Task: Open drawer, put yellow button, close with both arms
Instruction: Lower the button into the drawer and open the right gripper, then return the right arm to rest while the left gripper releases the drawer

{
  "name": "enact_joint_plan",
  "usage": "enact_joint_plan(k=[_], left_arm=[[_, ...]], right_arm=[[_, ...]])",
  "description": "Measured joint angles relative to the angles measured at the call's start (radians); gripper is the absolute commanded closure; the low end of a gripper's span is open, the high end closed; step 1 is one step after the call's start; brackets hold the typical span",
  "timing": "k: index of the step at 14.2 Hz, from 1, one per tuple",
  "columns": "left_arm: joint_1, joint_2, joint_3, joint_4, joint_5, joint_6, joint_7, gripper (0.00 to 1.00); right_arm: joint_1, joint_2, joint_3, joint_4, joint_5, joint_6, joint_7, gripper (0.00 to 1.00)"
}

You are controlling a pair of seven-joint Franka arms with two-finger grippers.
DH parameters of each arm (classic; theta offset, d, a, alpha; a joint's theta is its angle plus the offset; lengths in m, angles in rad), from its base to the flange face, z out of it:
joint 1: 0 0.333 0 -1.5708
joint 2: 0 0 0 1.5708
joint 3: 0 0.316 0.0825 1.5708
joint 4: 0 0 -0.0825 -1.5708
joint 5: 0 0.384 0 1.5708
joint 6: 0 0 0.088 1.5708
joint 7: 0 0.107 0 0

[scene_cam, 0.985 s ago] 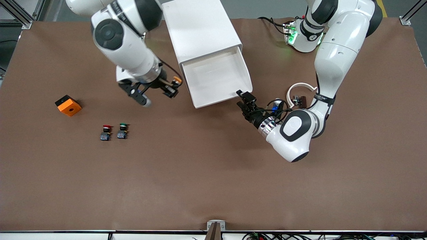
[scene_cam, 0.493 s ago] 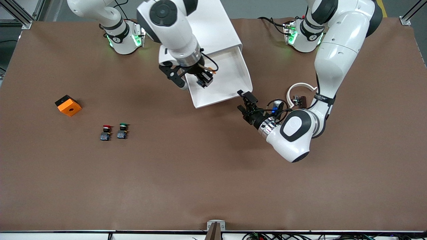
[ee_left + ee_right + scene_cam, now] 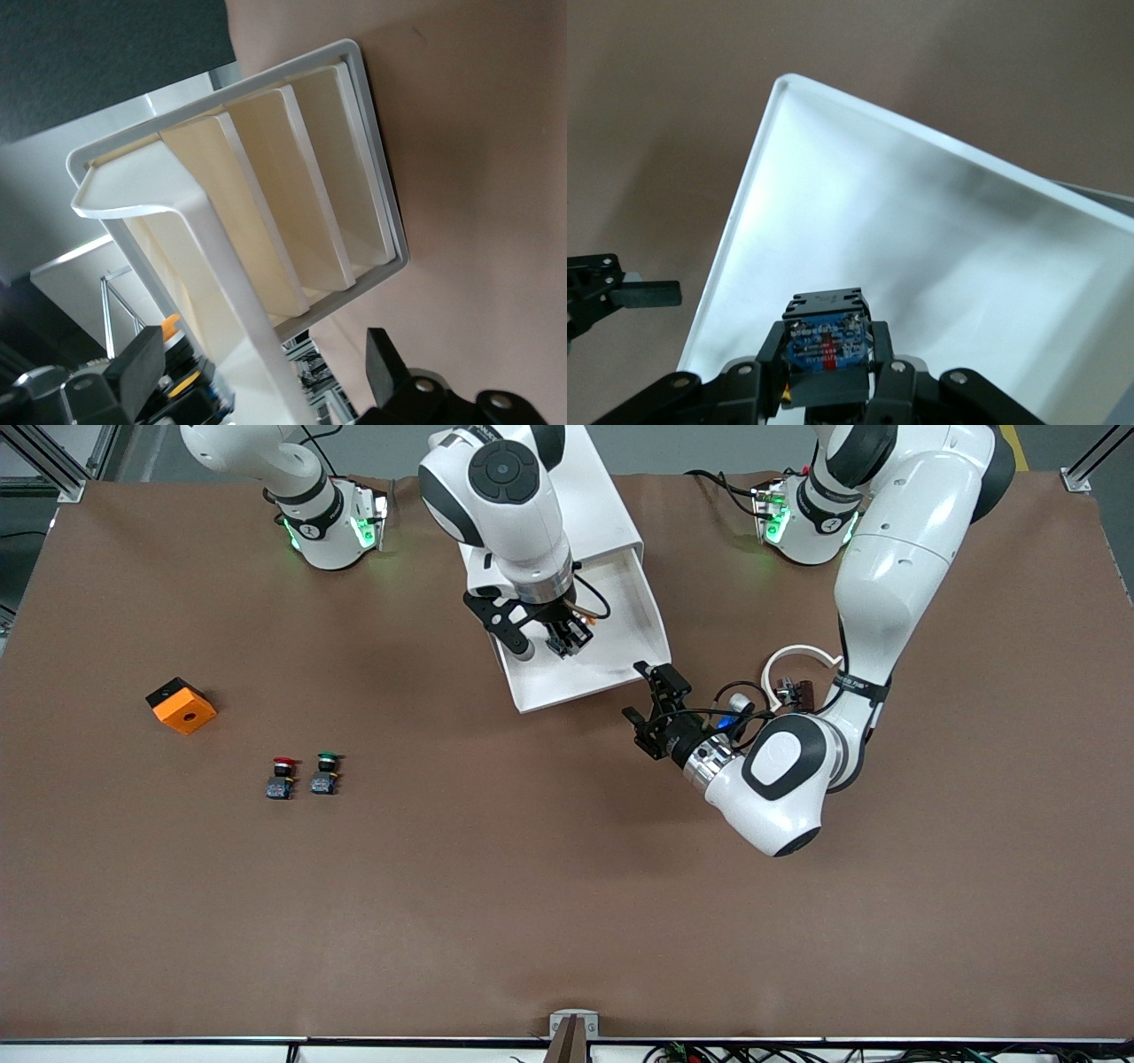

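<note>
The drawer [image 3: 580, 688], the uppermost one of the white cabinet [image 3: 607, 509], stands pulled out, and its white tray is bare. My right gripper [image 3: 567, 639] hangs over the tray, shut on the yellow button [image 3: 561, 646]. The right wrist view shows the button's black and blue body [image 3: 826, 341] between the fingers, above the tray [image 3: 921, 221]. My left gripper [image 3: 640, 691] is open at the drawer's front corner toward the left arm's end. In the left wrist view the drawer's front lip [image 3: 252, 332] runs between its fingers [image 3: 140, 370], and the three lower drawers [image 3: 292, 186] are shut.
A red-capped button [image 3: 282, 778] and a green-capped button [image 3: 325, 773] stand side by side toward the right arm's end, nearer the front camera. An orange block [image 3: 181, 705] lies farther toward that end. The left arm's elbow [image 3: 784, 779] is raised high, away from the drawer.
My right arm has swung from beside the drawer to over its tray, carrying the yellow button. My left gripper has turned a little at the drawer's front corner.
</note>
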Motion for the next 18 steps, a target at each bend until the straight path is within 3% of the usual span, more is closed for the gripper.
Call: enact_joint_plan(k=[1, 2, 3, 8, 11, 14, 18], left_arm=[[-0.002, -0.009, 0.0, 0.003, 0.001, 0.0, 0.044, 0.0], [-0.005, -0.019, 0.001, 0.008, 0.004, 0.001, 0.088, 0.0], [-0.006, -0.029, 0.002, 0.016, 0.02, 0.006, 0.131, 0.0], [-0.004, -0.071, 0.004, 0.035, 0.143, 0.111, 0.376, 0.0], [-0.009, -0.115, 0.002, 0.038, 0.288, 0.19, 0.584, 0.0], [-0.021, -0.14, -0.002, 0.038, 0.406, 0.304, 0.714, 0.0], [-0.05, -0.169, -0.017, 0.038, 0.538, 0.447, 0.834, 0.0]], right_arm=[[0.003, 0.0, 0.0, 0.001, -0.002, 0.0, 0.008, 0.6], [0.004, 0.0, 0.0, 0.003, -0.005, -0.001, 0.011, 0.08], [0.007, 0.0, -0.001, 0.005, -0.015, -0.001, 0.012, 0.0], [0.021, 0.0, -0.001, 0.022, -0.056, -0.008, 0.014, 0.0], [0.012, 0.0, -0.018, 0.077, -0.068, -0.067, -0.016, 0.0], [-0.071, -0.001, -0.031, 0.16, -0.07, -0.214, -0.217, 0.0], [-0.284, -0.026, -0.042, 0.215, -0.071, -0.402, -0.649, 0.0]])
